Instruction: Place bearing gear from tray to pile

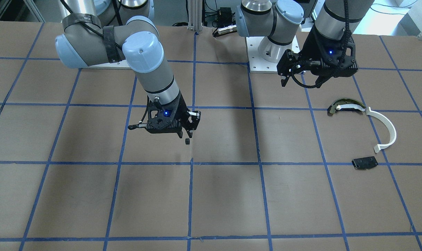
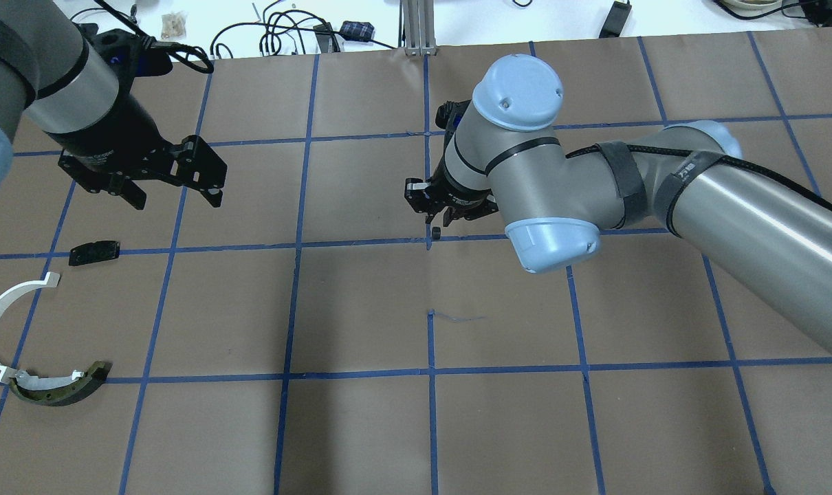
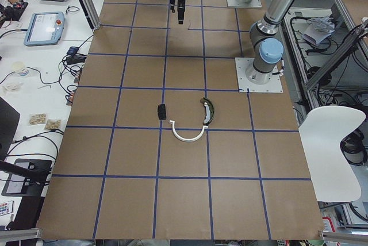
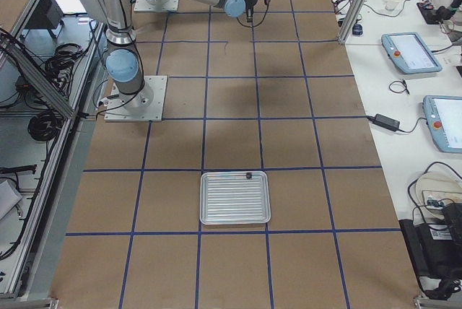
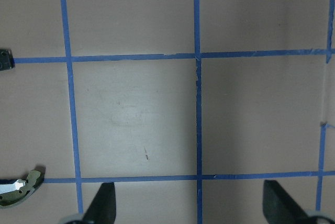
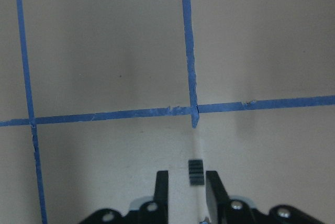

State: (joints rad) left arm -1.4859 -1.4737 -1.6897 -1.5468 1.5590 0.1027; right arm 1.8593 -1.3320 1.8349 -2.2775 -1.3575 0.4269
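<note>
Brown paper table (image 1: 225, 202), blue tape grid (image 1: 232, 162); left jaws wide, right jaws parted above bearing gear (image 1: 187, 141).

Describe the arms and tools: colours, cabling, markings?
Both arms are grey tubes with pale blue joint caps and silver wrists. The right arm has a black cable held by black straps; the left arm carries a black ribbed cable. The left tool and right tool are black, each with a blue light.

No legible text, label, brand, number or sign recorded; pendant screens (image 4: 411, 52) beside the table too small to read.
</note>
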